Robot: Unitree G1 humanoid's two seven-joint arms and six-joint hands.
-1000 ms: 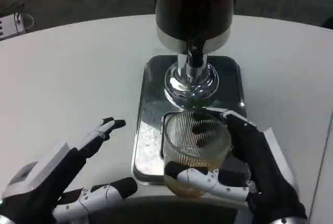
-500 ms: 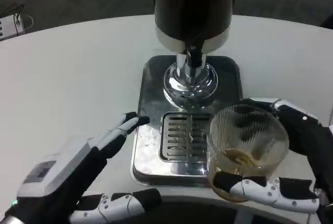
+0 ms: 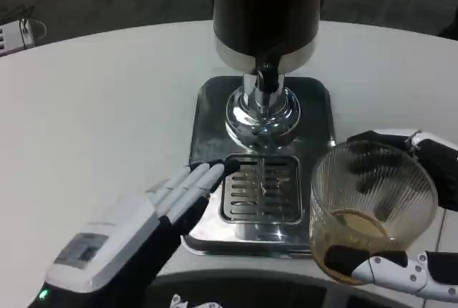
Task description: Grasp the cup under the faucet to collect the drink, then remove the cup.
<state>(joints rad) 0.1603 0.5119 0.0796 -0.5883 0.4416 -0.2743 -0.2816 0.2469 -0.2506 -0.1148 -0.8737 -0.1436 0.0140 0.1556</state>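
Head view: nearest, at about seven o'clock, the left hand point(image 3: 136, 240) is held in the air with its fingers straight and together, holding nothing, the fingertips reaching over the near left edge of the steel drip tray point(image 3: 207, 104). At about five o'clock the right hand point(image 3: 422, 251) grips the cup point(image 3: 368, 211), one white-and-black finger wrapped across the cup's near side low down and dark fingers showing behind the ribbed glass (its palm is mostly cut off by the picture's edge). The cup is a clear ribbed glass with a shallow layer of brown drink at the bottom; it is held in the air beside the near right corner of the tray, off to the right of the slotted grate point(image 3: 261, 188) and well clear of the faucet point(image 3: 266, 79). Farther, toward twelve o'clock, the chrome base rises from the tray under the dark dispenser point(image 3: 265, 7). The tray stands on the white table point(image 3: 93, 100).
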